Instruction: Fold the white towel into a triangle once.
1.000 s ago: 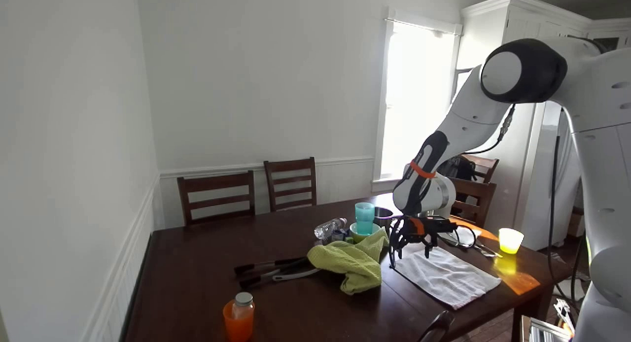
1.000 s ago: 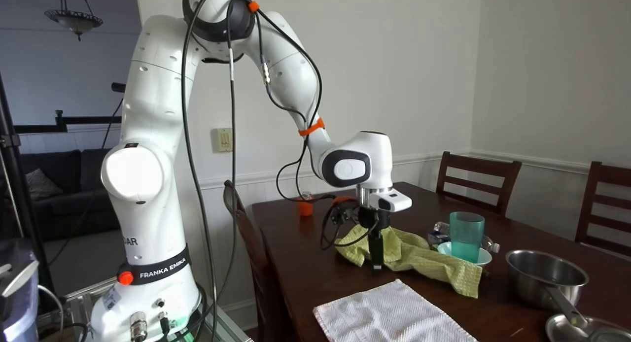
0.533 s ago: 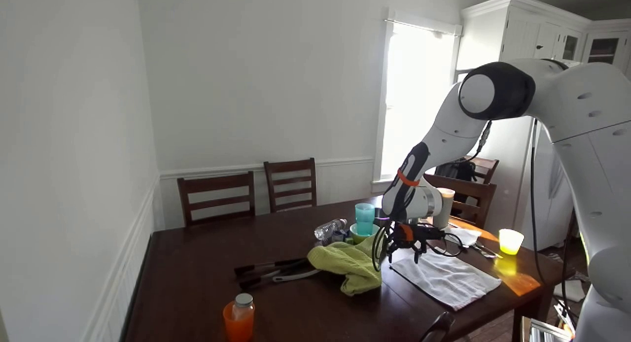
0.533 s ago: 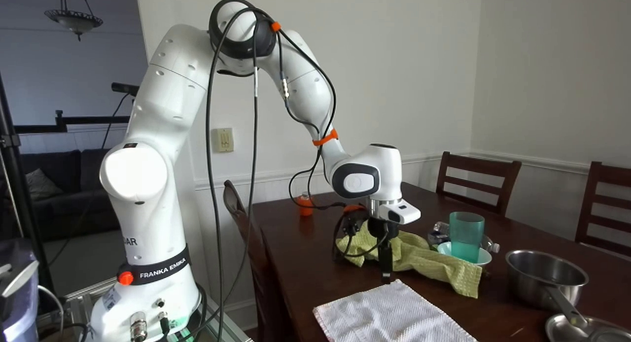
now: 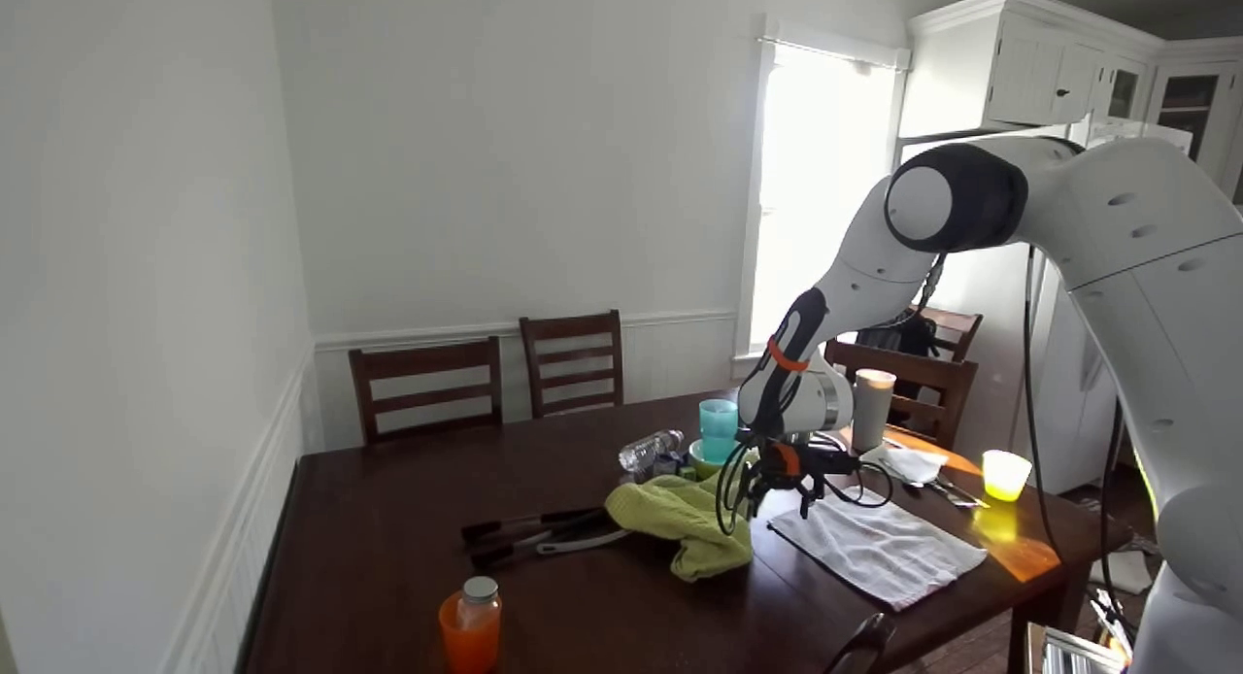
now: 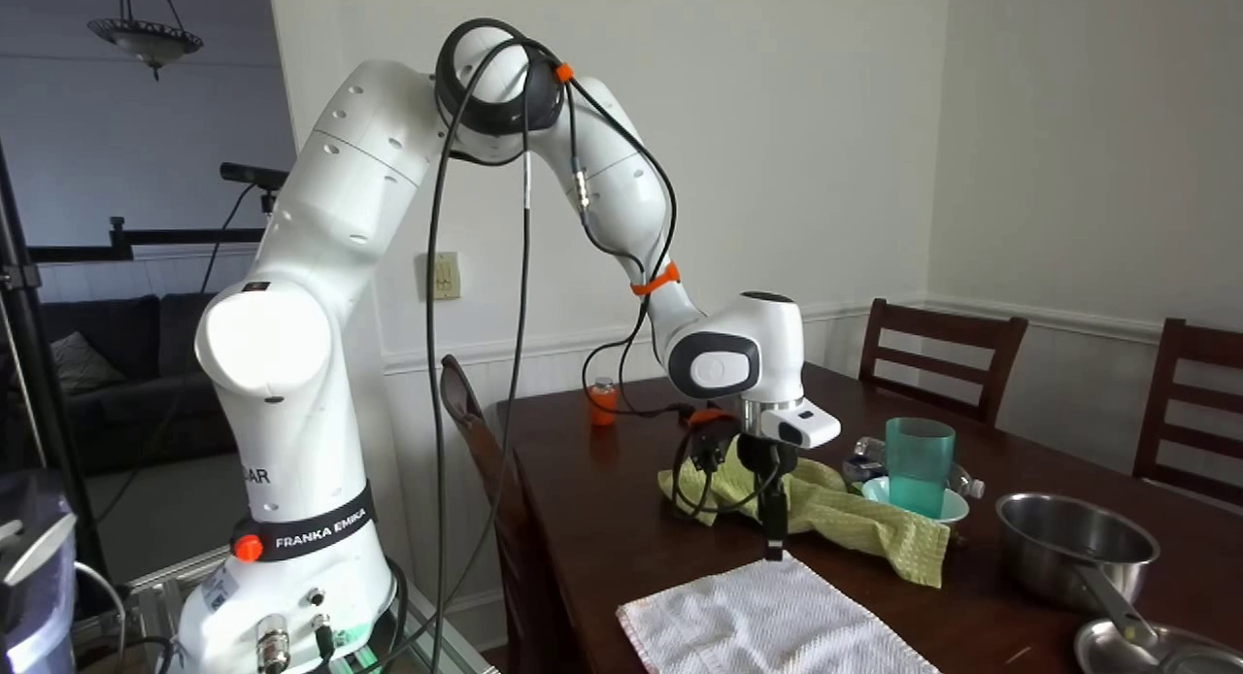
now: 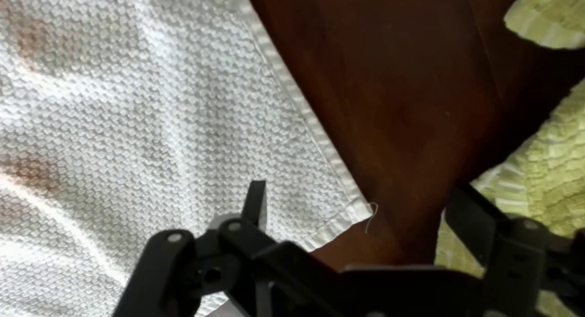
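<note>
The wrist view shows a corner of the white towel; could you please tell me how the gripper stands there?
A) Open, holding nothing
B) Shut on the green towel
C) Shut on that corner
A, as the gripper has its fingers spread wide in the wrist view, with the corner of the white towel showing unpinched between them.

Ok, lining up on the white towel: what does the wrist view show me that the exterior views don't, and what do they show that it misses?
Only the wrist view shows a loose thread at a corner of the white towel, with that corner appearing in the gap between the fingers of the tool.

Only the exterior views show the orange cup, the turquoise cup and the robot's arm.

Shared by all: the white towel, the yellow-green cloth, the dark table and the tool.
</note>
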`<action>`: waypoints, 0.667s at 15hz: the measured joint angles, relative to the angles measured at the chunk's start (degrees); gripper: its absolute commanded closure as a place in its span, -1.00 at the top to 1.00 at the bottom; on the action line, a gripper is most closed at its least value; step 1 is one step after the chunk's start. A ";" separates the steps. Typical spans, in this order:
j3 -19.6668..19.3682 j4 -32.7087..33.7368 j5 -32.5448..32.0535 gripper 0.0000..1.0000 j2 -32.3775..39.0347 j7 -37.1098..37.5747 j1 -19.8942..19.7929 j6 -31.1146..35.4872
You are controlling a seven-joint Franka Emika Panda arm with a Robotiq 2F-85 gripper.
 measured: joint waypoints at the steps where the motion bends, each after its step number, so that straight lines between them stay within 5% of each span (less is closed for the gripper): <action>1: -0.12 0.31 0.00 1.00 0.48 0.00 -0.01 0.07; 6: 0.09 1.11 0.03 1.00 2.27 -0.10 -0.13 1.59; 10: 0.16 1.30 0.03 0.52 2.91 -0.16 -0.12 2.27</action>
